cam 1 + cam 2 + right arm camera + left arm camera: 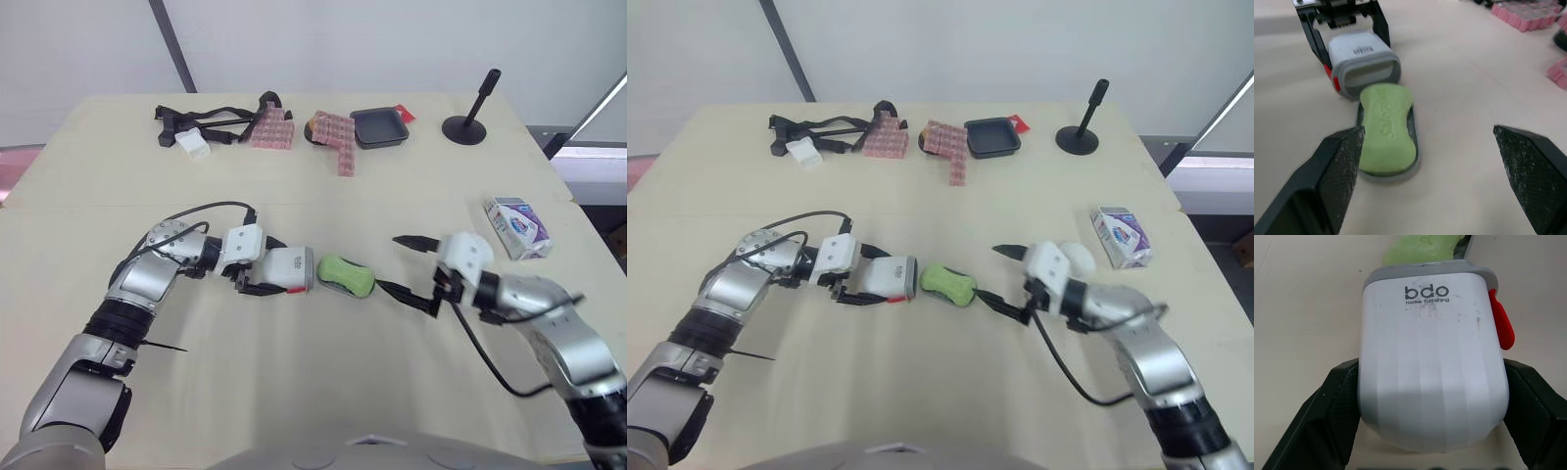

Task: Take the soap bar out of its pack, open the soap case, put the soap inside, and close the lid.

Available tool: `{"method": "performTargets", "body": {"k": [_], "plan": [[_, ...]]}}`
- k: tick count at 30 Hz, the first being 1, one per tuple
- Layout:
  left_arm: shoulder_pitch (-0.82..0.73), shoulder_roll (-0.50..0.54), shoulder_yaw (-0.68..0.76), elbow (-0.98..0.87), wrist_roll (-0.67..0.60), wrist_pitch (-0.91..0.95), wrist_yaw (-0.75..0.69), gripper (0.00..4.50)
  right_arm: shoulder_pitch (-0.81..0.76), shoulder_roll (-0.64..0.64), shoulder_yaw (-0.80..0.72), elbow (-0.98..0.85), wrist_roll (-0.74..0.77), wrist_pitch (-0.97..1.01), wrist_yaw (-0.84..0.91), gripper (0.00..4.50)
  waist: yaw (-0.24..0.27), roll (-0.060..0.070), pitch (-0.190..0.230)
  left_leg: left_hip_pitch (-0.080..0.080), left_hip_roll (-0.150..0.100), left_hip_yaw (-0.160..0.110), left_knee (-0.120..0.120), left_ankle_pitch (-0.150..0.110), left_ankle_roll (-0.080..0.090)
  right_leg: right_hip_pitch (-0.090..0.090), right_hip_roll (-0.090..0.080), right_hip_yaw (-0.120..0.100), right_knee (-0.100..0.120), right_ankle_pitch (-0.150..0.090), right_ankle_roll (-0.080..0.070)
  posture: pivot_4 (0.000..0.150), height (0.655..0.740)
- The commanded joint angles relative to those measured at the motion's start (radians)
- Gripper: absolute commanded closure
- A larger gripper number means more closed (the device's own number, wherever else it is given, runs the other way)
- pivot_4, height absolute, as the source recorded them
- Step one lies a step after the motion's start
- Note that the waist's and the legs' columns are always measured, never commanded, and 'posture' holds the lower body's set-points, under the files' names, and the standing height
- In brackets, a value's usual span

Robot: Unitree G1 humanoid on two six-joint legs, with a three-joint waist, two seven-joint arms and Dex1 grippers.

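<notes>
My left gripper is shut on the white soap case, which lies on its side on the table; a black finger presses each flank, and the case has a red latch. The case's grey-rimmed mouth faces the green soap bar. The soap lies on a thin grey tray that sits just short of the mouth. Just right of the soap, my right gripper stands open and holds nothing, its fingers wide apart. The white and purple soap pack lies at the table's right edge.
Along the far edge of the table lie black straps with a white piece, pink block stacks, a black square dish and a black stand. A seam in the tabletop runs across just beyond the arms.
</notes>
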Motion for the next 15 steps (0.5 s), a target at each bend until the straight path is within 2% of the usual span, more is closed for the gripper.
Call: {"method": "performTargets", "body": {"k": [1, 11, 15], "plan": [[0.005, 0.011, 0.010, -0.021, -0.008, -0.008, -0.005, 0.80, -0.092, -0.030, 0.073, -0.076, -0.023, 0.178, -0.020, 0.00, 0.006, 0.000, 0.000, 0.000, 0.000, 0.000, -0.001, 0.000, 0.000, 0.000, 0.001, 0.000, 0.000, 0.000, 0.000, 0.150, 0.7400], [0.016, 0.006, 0.006, -0.023, -0.002, -0.016, 0.007, 0.80, -0.278, -0.033, 0.232, -0.121, -0.045, 0.476, -0.039, 0.00, 0.021, 0.000, 0.000, 0.001, 0.000, 0.001, -0.003, 0.000, -0.002, 0.001, 0.002, -0.001, 0.000, 0.000, 0.000, 0.150, 0.7400], [0.023, 0.006, 0.005, -0.035, -0.006, -0.008, 0.011, 0.80, -0.334, 0.019, 0.286, -0.124, -0.064, 0.558, -0.089, 0.00, 0.021, 0.000, 0.000, 0.001, 0.000, 0.001, -0.004, 0.001, -0.004, 0.001, 0.002, 0.000, 0.001, 0.000, 0.000, 0.150, 0.7400]]}}
